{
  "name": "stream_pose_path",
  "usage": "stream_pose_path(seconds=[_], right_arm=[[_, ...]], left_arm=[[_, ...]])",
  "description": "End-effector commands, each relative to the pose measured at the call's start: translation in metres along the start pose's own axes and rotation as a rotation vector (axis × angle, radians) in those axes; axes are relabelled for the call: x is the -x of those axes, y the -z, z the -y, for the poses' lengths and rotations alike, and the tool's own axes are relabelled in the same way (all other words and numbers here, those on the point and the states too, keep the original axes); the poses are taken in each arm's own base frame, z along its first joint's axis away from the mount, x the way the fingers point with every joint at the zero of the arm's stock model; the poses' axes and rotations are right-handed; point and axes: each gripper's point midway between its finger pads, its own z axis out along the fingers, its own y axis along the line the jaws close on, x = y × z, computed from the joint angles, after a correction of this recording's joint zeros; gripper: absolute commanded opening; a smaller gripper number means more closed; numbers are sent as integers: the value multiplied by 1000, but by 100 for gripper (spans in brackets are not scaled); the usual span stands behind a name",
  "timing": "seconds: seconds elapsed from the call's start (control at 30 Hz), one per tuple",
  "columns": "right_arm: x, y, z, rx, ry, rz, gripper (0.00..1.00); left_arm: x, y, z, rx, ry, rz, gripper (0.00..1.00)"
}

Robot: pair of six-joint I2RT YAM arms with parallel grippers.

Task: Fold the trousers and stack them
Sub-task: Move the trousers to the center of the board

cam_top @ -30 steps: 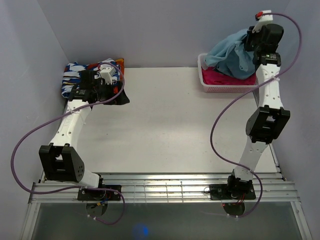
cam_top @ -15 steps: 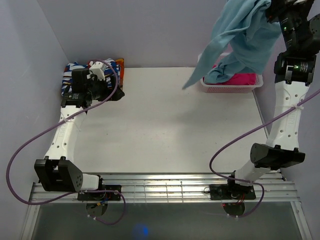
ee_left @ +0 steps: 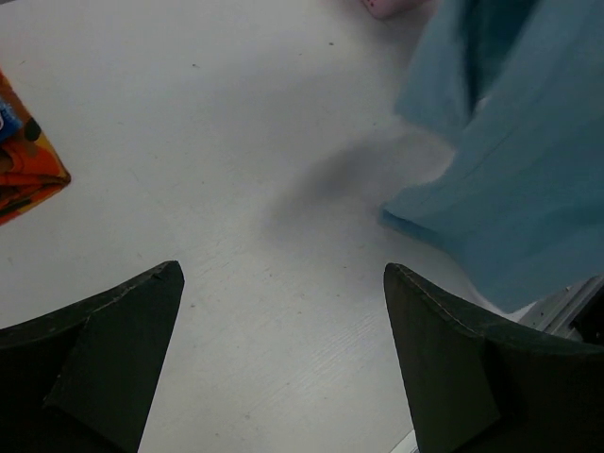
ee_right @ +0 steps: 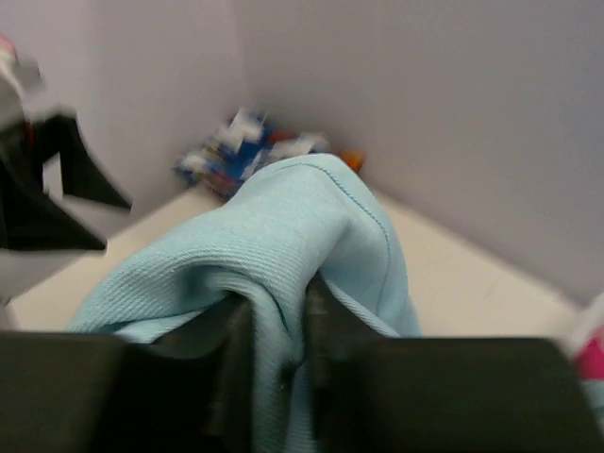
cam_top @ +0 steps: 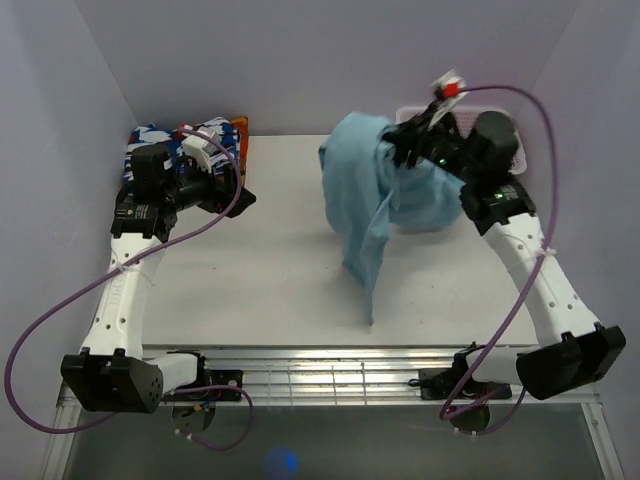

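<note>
Your right end effector (cam_top: 398, 148) was pinched nearly closed on a bunched fold of the trousers (cam_top: 362, 200), well apart from the patterned cloth (cam_top: 150, 138). Trousers hung from it, one long end down at the tabletop (cam_top: 260, 270); contact unclear. Your left end effector (ee_left: 283, 272) stood spread wide, holding nothing, just beside the patterned cloth.

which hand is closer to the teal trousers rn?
Right. The right hand grips the trousers and holds them up above the table. The left hand hangs open, apart from them, near the patterned cloth at the far-left corner.
</note>
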Motion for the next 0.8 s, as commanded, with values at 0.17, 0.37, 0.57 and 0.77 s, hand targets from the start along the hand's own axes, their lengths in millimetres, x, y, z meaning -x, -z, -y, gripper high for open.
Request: stream_pose_path(seconds=[0.17, 0.37, 0.57, 0.77], right_arm=[[-228, -21, -41, 187, 37, -656, 90], [-224, 27, 31, 41, 56, -731, 90], [-278, 114, 63, -46, 137, -932, 90], [-324, 146, 111, -123, 229, -1081, 90]], left_arm=[[-40, 4, 22, -189, -126, -135, 98], [-90, -20, 39, -285, -145, -330, 98], [-153, -56, 43, -230, -342, -530, 98], [-154, -106, 10, -100, -285, -613, 96]])
